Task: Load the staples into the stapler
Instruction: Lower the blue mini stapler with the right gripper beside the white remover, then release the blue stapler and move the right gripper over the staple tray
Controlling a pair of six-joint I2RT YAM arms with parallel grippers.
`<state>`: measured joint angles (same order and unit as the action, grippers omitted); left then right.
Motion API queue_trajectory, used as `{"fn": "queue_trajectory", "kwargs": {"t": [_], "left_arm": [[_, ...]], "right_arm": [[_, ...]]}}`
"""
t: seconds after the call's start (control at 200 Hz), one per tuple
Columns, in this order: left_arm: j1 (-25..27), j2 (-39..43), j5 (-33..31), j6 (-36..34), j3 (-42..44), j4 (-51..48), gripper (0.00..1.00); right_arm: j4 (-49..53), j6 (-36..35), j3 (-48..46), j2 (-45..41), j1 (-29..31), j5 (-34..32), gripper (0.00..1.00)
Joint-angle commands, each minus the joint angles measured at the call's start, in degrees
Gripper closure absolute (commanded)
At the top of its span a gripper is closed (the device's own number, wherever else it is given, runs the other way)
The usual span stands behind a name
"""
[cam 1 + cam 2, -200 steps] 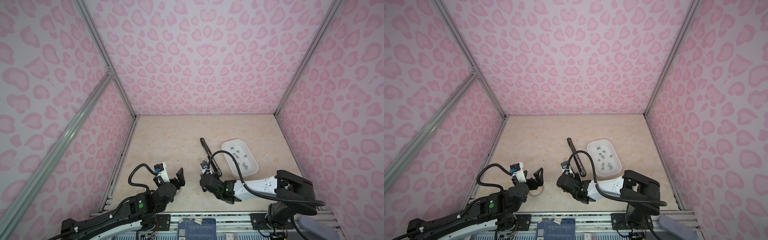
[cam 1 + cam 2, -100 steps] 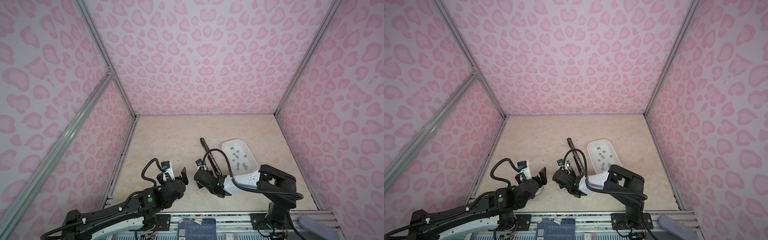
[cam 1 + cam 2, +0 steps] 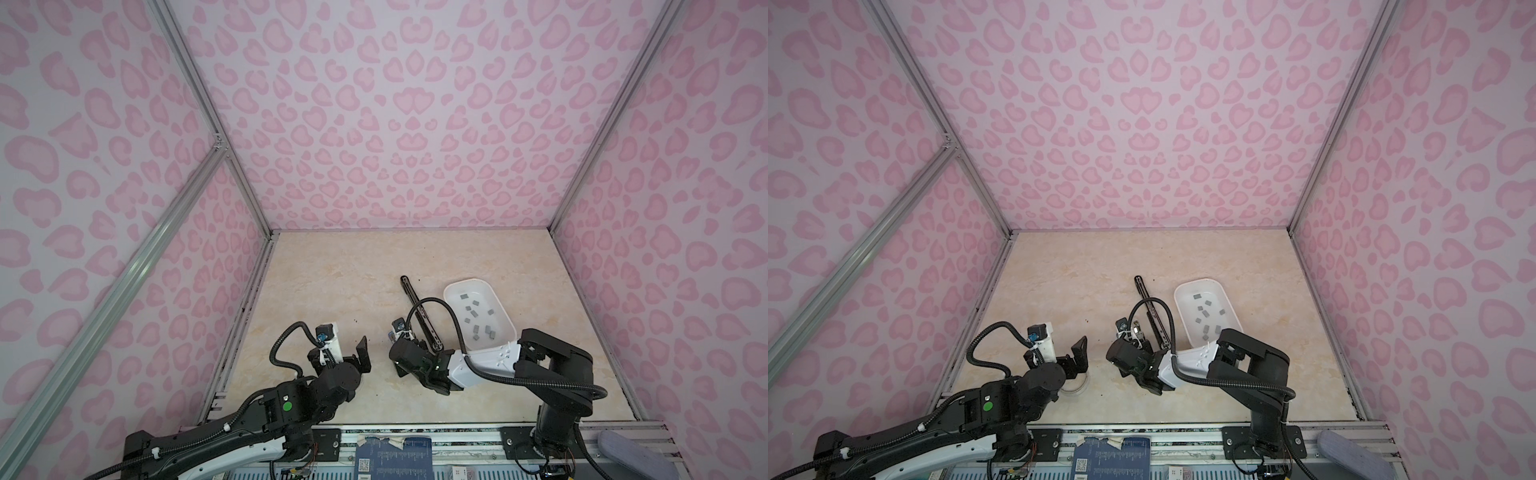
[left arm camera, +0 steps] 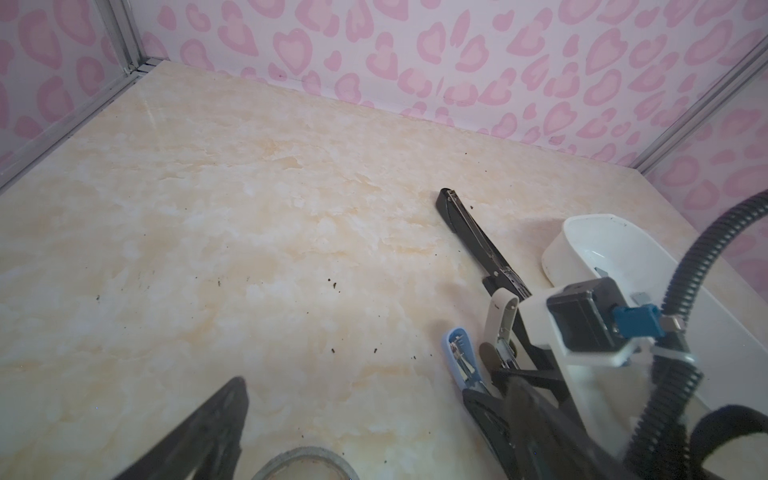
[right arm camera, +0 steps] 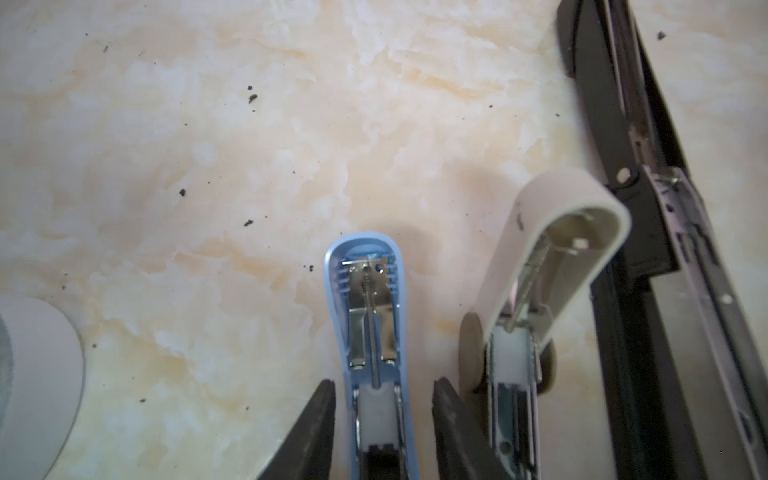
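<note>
The right gripper (image 5: pixel 384 388) stands narrowly open, flanking the blue stapler (image 5: pixel 371 316) without touching it, its rear cut off, while the left gripper (image 3: pixel 341 358) gapes wide, both fingers in its wrist view — the staples (image 3: pixel 473 312) lie in the white tray (image 3: pixel 465 283), whose near end the right arm hides.

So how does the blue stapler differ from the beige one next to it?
The blue stapler lies between the fingers of the right gripper; the beige stapler sits just outside them. The blue one lies flat on the table; the beige one's top tilts up. Both are small and swung open, metal showing.

place: robot test cell | pink-print walls (image 3: pixel 407 124) | alu frame (image 3: pixel 198 95) | marble-look tabletop (image 3: pixel 332 291)
</note>
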<state>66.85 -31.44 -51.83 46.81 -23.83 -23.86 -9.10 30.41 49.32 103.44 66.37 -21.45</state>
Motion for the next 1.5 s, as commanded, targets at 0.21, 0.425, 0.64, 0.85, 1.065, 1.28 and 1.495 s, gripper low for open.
{"fn": "queue_trajectory", "kwargs": {"t": [0.21,0.425,0.64,0.85,1.065,1.28,1.495], "left_arm": [[0.0,7.4,-0.2,-2.5,3.4,1.7,0.03],[0.0,11.1,-2.2,-7.6,4.6,5.4,0.03],[-0.9,9.9,-0.1,-25.0,9.2,25.5,0.03],[-17.6,2.2,14.6,-24.7,8.3,32.0,0.03],[-30.1,-9.0,24.3,-22.7,5.3,36.5,0.03],[-30.2,-18.4,23.6,-24.4,1.6,38.4,0.03],[-30.2,-19.8,24.3,-24.9,0.8,39.3,0.03]], "right_arm": [[-0.1,-1.2,-4.8,-9.6,0.9,-4.1,0.56],[2.4,-2.2,-9.5,-23.9,1.1,-9.1,0.5],[2.4,-4.6,-13.8,-35.1,-5.5,-10.9,0.51],[1.8,-5.3,-12.4,-32.3,-23.2,-0.7,0.52],[5.5,-7.9,-4.1,-19.3,-37.3,11.9,0.63],[12.0,-14.3,6.1,-4.6,-43.0,18.7,0.66],[10.7,-13.2,7.2,-1.7,-44.4,16.3,0.63]]}}
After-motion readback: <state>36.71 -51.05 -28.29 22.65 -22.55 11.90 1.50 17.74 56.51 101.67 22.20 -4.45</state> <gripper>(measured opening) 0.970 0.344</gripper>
